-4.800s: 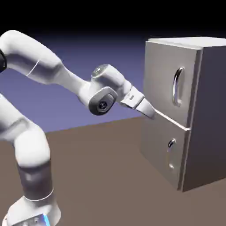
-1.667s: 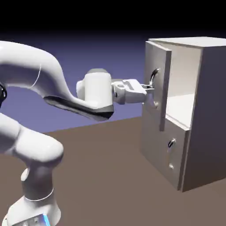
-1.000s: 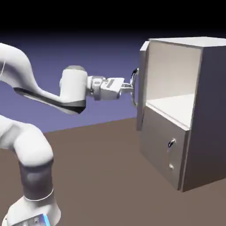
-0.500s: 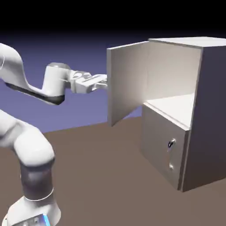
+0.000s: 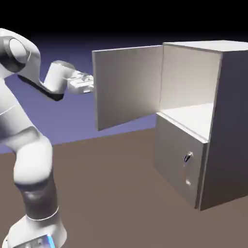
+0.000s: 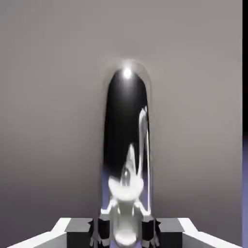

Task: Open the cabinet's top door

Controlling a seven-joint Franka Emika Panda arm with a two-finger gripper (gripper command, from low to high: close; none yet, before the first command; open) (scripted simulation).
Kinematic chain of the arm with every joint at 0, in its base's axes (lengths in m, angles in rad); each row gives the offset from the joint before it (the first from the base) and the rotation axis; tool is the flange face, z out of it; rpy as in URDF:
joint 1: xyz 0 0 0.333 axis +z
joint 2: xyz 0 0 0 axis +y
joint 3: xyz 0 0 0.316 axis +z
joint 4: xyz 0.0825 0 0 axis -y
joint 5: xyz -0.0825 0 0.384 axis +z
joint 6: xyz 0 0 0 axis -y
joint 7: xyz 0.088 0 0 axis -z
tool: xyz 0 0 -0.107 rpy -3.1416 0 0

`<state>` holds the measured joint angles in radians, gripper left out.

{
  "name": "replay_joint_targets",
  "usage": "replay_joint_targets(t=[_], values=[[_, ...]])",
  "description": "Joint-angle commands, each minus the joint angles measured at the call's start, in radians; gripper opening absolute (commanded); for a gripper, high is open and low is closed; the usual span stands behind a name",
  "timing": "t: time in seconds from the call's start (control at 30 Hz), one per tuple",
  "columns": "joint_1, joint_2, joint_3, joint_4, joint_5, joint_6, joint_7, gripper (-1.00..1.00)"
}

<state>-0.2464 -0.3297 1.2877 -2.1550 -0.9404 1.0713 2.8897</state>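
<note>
gripper (image 5: 91, 85): at left, pinched tight on the chrome handle (image 6: 127, 145) of the top door (image 5: 127, 86). top door: swung wide, hinged on the cabinet (image 5: 203, 121) at right; pale interior exposed. lower panel (image 5: 179, 162): closed.

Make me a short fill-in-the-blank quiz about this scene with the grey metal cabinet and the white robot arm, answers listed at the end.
1. The top door of the boxy grey metallic cabinet stands swung wide ____.
2. The white arm's two-finger gripper is shut on the door's curved chrome bar ____.
3. The shorter lower panel, with its upright chrome handle, is ____.
4. Behind the top door, the pale compartment holds ____.

Answers: open; handle; closed; nothing
</note>
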Motion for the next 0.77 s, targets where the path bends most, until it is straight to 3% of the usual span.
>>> replay_joint_targets(t=[0.0,0.47,0.73], values=[[-0.034,0.009,0.037,0.017,0.005,-0.017,0.004,-1.0],[-0.533,-0.001,0.524,0.215,0.075,-0.151,0.01,-1.0],[-0.808,-0.104,0.751,0.39,0.141,-0.233,-0.025,-1.0]])
